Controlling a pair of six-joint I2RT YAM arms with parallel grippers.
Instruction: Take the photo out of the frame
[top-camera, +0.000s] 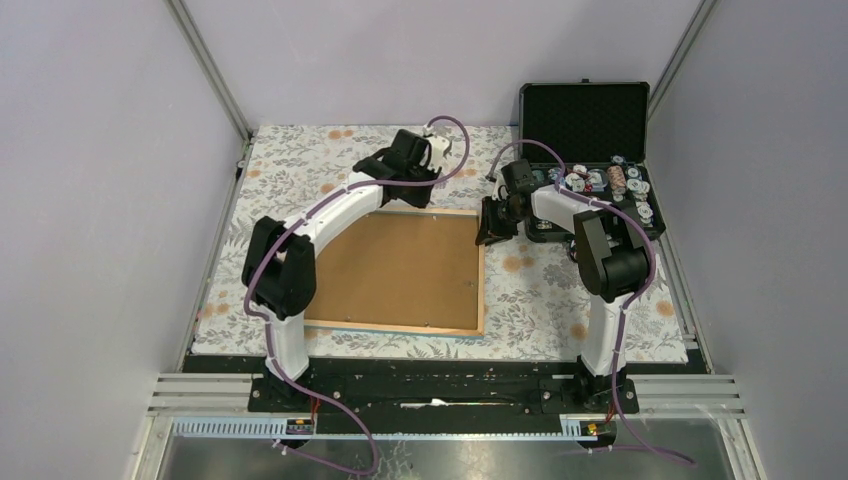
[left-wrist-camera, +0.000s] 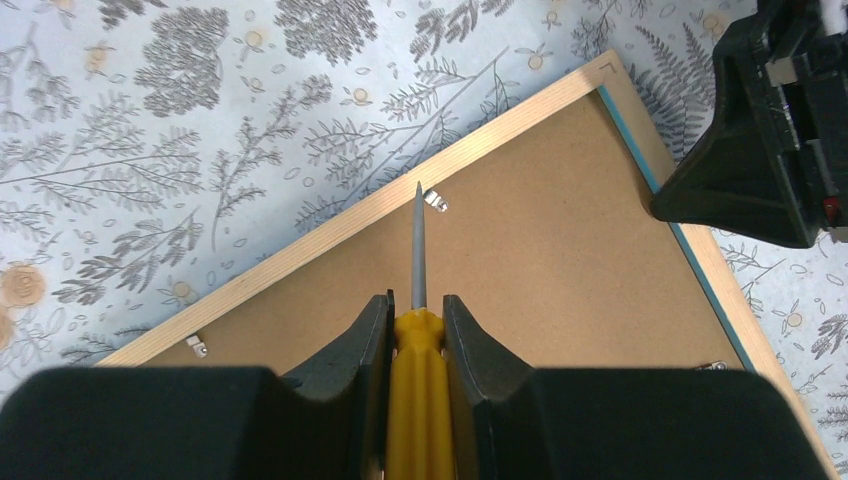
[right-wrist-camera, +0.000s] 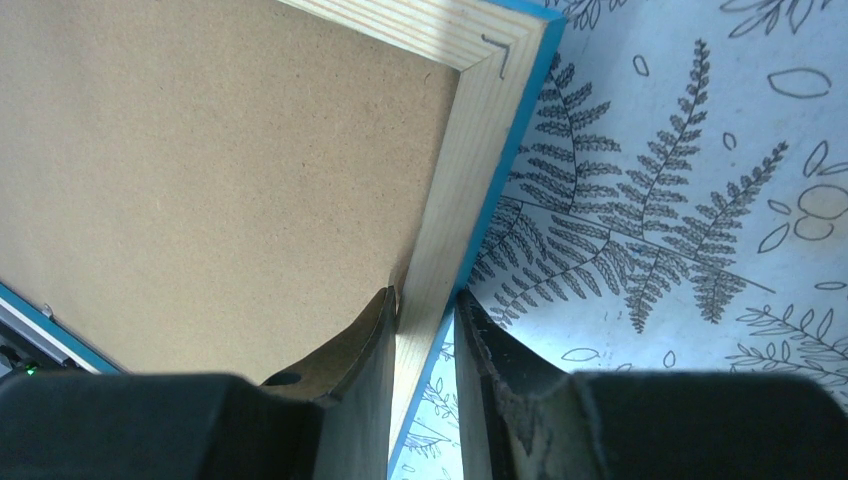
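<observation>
The frame (top-camera: 400, 270) lies face down on the floral cloth, brown fibreboard back up, with a pale wood rim (right-wrist-camera: 470, 180) and a light-blue edge. The photo is hidden under the back panel (left-wrist-camera: 530, 250). My left gripper (left-wrist-camera: 417, 310) is shut on a yellow-handled screwdriver (left-wrist-camera: 418, 400); its grey tip sits by a small metal tab (left-wrist-camera: 435, 200) at the frame's far rim. My right gripper (right-wrist-camera: 425, 300) is shut on the frame's right rim near the far right corner. It also shows in the top view (top-camera: 493, 232) and the left wrist view (left-wrist-camera: 760, 150).
An open black case (top-camera: 585, 120) with several small items (top-camera: 610, 185) stands at the back right, just behind my right arm. Another metal tab (left-wrist-camera: 197, 346) sits further along the far rim. Grey walls close in the table on the left, right and back.
</observation>
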